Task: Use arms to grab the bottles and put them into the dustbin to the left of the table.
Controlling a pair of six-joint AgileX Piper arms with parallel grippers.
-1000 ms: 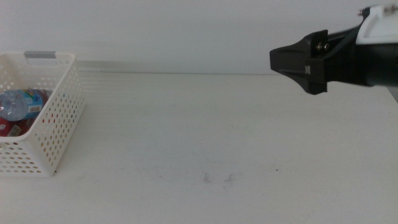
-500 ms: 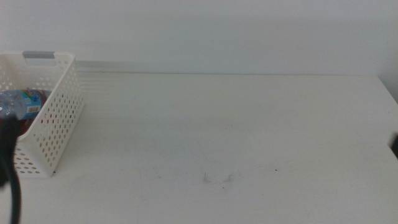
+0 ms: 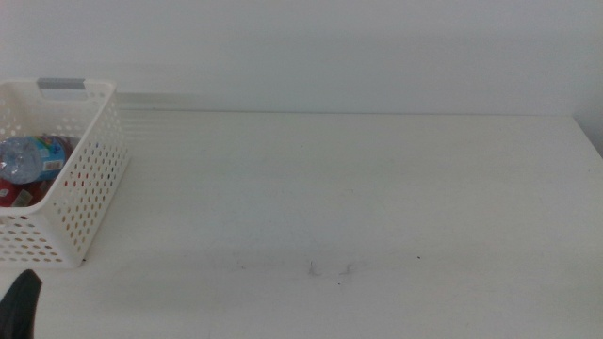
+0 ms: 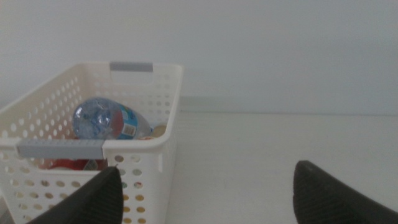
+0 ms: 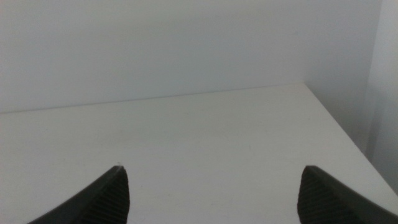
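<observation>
The white perforated dustbin (image 3: 89,179) stands at the table's left end. Inside it lie a clear water bottle (image 4: 102,121) with a blue label and, under it, something red (image 4: 68,165); both also show in the middle view as the bottle (image 3: 28,155) and the red item (image 3: 14,195). My left gripper (image 4: 207,171) is open and empty, just in front of the dustbin (image 4: 140,146); only a dark tip of it (image 3: 21,301) shows in the middle view's bottom left corner. My right gripper (image 5: 213,169) is open and empty over bare table near the right end.
The white table (image 3: 358,188) carries faint scuff marks (image 3: 330,269) near its front middle. Its right edge (image 5: 348,134) drops off close to my right gripper. A plain white wall stands behind.
The right arm has left the middle view toward the right. The left arm's dark shape has dropped from the left edge to the bottom left corner.
</observation>
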